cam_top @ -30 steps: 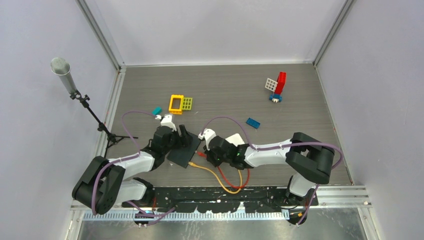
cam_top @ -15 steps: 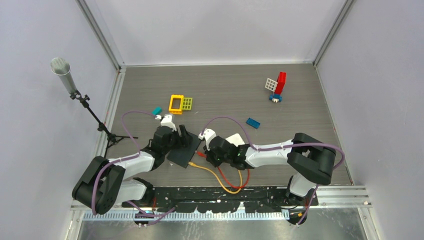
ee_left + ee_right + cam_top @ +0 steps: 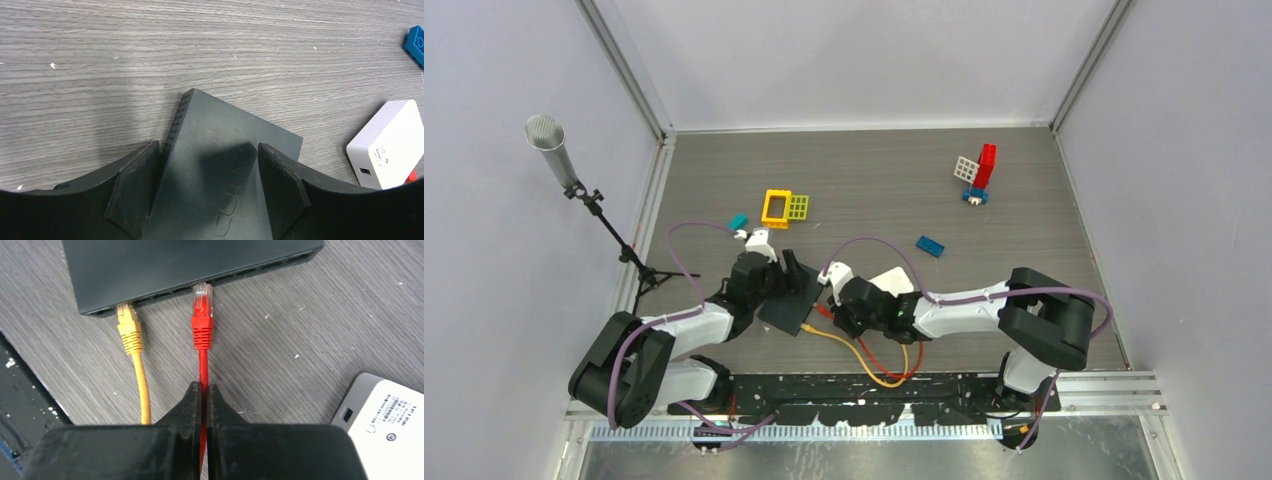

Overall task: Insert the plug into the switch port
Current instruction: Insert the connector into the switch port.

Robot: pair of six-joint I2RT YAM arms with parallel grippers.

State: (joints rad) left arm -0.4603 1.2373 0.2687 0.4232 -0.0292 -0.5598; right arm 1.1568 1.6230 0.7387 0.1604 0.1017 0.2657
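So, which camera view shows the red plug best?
Right wrist view: the red plug is large and sharp, tip at the switch ports. Top external shows a tiny red spot; left wrist, barely a red sliver.

On my right wrist feed, the right gripper (image 3: 203, 390) has its fingers pinched tight on the red cable (image 3: 202, 365), well back from the connector. The red plug (image 3: 202, 315) points away from me at the switch (image 3: 190, 265), which lies across the far side. Its clear tip sits right at the port row, though I can't tell whether it has gone in. To its left, the yellow plug (image 3: 129, 322) is seated in a port, and its yellow cable (image 3: 144, 385) runs back toward me. A white box (image 3: 385, 430) lies near right on the grey table (image 3: 300, 330).
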